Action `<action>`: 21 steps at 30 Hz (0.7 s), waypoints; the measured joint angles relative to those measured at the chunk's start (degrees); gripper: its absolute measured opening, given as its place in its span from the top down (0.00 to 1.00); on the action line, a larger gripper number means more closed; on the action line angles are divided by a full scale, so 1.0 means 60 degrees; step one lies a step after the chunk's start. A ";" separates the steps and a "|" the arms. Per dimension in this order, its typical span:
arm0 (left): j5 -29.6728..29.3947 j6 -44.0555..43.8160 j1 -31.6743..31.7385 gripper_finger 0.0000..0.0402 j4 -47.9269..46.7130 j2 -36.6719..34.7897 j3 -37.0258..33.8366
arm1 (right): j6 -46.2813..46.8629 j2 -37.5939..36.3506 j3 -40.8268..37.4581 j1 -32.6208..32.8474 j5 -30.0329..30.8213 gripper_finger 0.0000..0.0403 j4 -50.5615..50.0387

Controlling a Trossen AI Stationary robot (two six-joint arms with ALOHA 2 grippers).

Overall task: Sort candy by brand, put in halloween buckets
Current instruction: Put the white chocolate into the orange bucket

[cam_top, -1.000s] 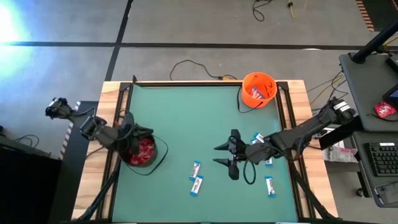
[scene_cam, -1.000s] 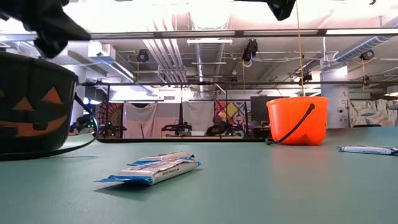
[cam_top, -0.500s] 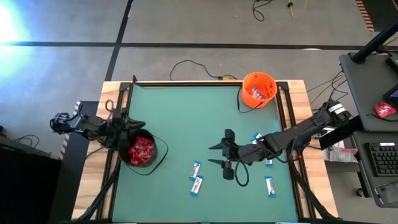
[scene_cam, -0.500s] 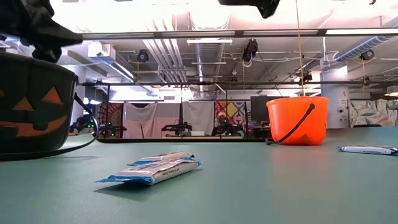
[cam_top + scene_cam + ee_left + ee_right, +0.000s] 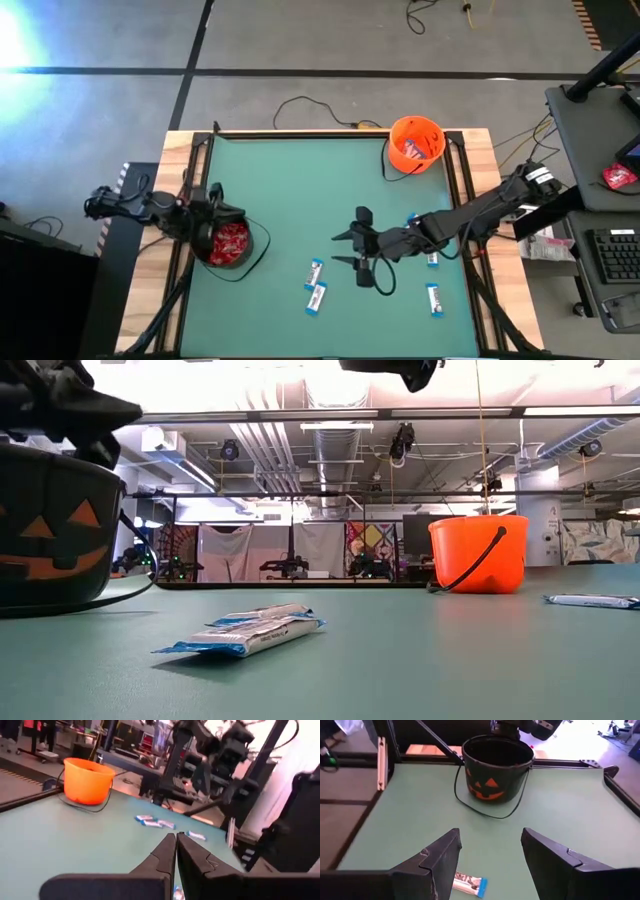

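The green worktop (image 5: pixel 300 200) carries both pails and the loose sweets. The black bucket (image 5: pixel 230 245) stands near the worktop's left edge, filled with shiny red packets (image 5: pixel 232 240), its thin wire handle lying on the mat around its base; the right wrist view shows its orange pumpkin face. The orange bucket (image 5: pixel 416 144) sits at the far right corner, with candy visible inside.

The right arm reaches in from the right edge toward the middle of the worktop, and the right end effector (image 5: pixel 352 250) hovers there with its fingers spread wide, holding nothing. In the right wrist view a white-and-blue bar (image 5: pixel 468 884) lies on the mat between those fingers.

The left end effector (image 5: pixel 212 208) is over the rim of the black bucket on its left side, its fingers pressed together with nothing between them.

Two white-and-blue bars (image 5: pixel 316 285) lie close together just left of the right end effector. Four more (image 5: pixel 434 298) lie further right, beside and beneath the right arm.
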 joint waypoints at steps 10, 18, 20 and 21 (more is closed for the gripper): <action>0.1403 -0.0108 0.0661 1.00 0.2150 0.0032 -0.1481 | 0.0573 0.0061 0.0058 -0.0006 -0.0027 0.48 -0.0016; 0.1323 0.0107 0.0657 1.00 0.1864 0.0157 -0.1481 | 0.0630 0.0068 0.0062 -0.0006 -0.0022 0.48 -0.0015; 0.1318 0.0080 0.0657 1.00 0.1855 0.0195 -0.1477 | 0.0636 0.0068 0.0062 -0.0006 -0.0024 0.48 -0.0016; 0.1316 0.0096 0.0657 1.00 0.1830 0.0213 -0.1473 | 0.0634 0.0068 0.0062 -0.0006 -0.0024 0.48 -0.0016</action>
